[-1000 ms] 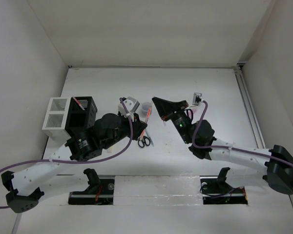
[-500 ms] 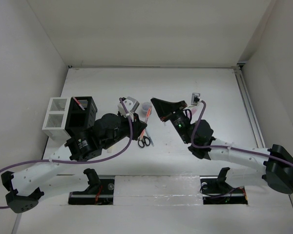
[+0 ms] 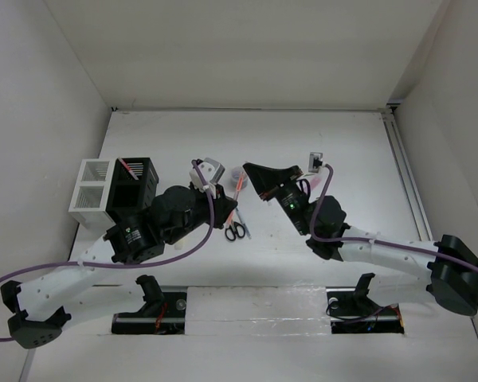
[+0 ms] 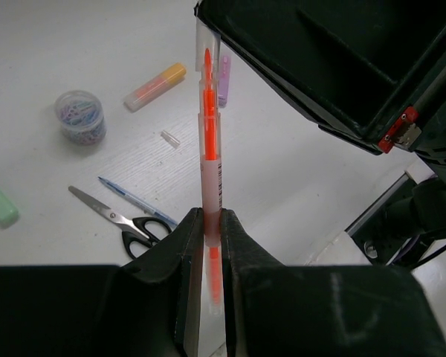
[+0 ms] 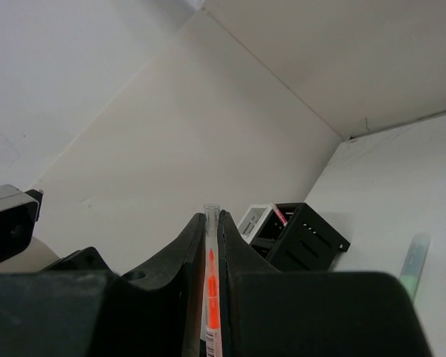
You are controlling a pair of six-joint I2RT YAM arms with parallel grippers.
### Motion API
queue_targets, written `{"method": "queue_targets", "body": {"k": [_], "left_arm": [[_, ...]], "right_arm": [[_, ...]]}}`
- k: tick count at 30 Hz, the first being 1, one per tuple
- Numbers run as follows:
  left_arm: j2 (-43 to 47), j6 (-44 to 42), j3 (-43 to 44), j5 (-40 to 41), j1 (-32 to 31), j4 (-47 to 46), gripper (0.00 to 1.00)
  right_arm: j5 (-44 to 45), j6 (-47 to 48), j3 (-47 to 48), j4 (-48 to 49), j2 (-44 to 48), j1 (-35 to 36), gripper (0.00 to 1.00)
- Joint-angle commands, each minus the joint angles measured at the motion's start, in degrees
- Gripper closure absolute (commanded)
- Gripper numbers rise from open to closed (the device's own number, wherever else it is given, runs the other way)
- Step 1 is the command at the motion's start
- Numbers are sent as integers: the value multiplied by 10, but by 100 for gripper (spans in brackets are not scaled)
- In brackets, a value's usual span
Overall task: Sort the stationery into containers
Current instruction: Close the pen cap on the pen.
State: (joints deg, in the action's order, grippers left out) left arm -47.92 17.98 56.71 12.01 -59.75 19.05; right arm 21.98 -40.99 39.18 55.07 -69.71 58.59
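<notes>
Both arms pinch one orange pen (image 4: 209, 141): the left gripper (image 4: 209, 219) is clamped on its barrel and the right gripper (image 5: 212, 223) close to its end, above the table (image 3: 342, 143). At nine o'clock from them in the top view stands the black organiser (image 5: 312, 242), with a red pen (image 3: 130, 167) leaning inside. The white two-compartment organiser (image 3: 90, 186) touches its nine-o'clock side.

text: none readable | pen (image 4: 210, 149) barrel: dark print, too small to read
</notes>
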Motion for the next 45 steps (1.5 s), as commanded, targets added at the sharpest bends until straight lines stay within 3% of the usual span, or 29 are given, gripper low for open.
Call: {"method": "queue_targets", "body": {"k": [1, 7, 15, 33, 45], "left_arm": [[16, 3, 19, 16, 2, -16, 100], [21, 3, 19, 30, 2, -16, 100], [16, -8, 19, -17, 2, -22, 100], [21, -18, 36, 67, 2, -21, 100], [8, -36, 60, 51, 2, -38, 100]], "right_arm": [[-11, -6, -2, 23, 5, 6, 100], [-11, 0, -13, 7, 16, 6, 100], [-33, -12, -13, 14, 11, 6, 100], [-99, -37, -24, -14, 16, 6, 100], [-127, -37, -29, -31, 11, 6, 100]]}}
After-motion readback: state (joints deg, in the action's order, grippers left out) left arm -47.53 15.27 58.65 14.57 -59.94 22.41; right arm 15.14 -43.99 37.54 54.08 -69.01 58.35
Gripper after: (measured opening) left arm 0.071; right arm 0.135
